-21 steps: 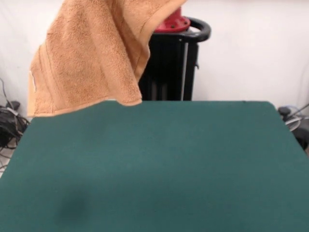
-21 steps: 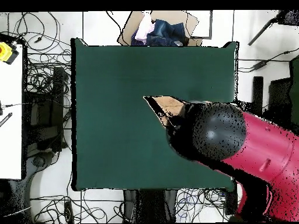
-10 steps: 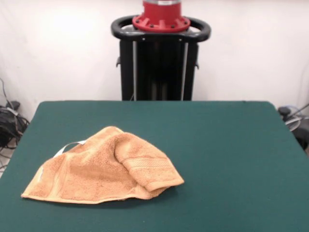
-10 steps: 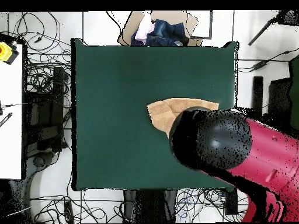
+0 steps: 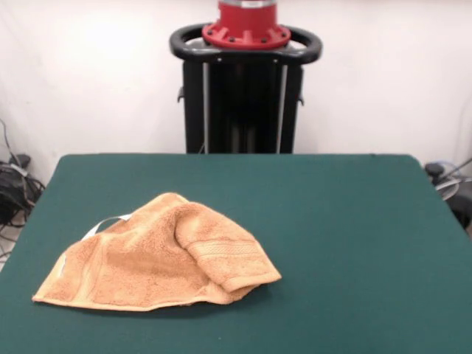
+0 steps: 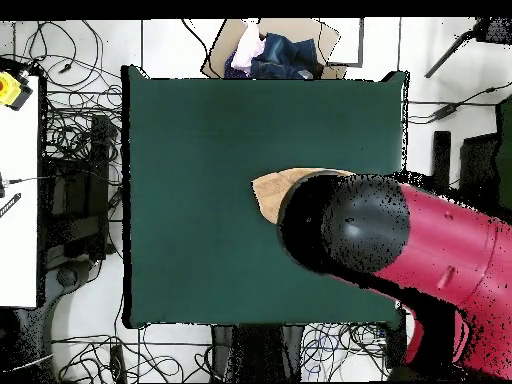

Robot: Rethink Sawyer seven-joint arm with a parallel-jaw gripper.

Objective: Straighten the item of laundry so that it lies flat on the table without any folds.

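1. While the wide table covered in dark green felt-like cloth [image 5: 346, 243] fills most of the front view, we see only one thing lying on it, and the cloth is otherwise bare from edge to edge.
2. We see the red and black robot arm [image 6: 430, 255] in the overhead view, reaching in from the right side of that picture; its rounded black end sits above the table's right half and hides most of what lies under it.
3. We see the black pedestal with its red cap [image 5: 245, 74] standing behind the table's far edge in the front view, against a white wall.
4. We find the orange-tan terry-cloth hand towel [image 5: 158, 254] crumpled on the table, near the left edge and the near left corner as the front view shows them. It does not lie flat: one end is folded over the rest, so that a woven border band faces up on the right-hand flap, and the middle is humped. A white label or strip shows at its far left edge.
5. We see only a small tan corner of the towel in the overhead view, sticking out from under the arm's black end towards the table's middle.
6. We cannot find the gripper in either view: the front view shows none of the arm, and from above the arm's own bulk covers whatever hangs beneath it, so we cannot tell how its jaws stand.
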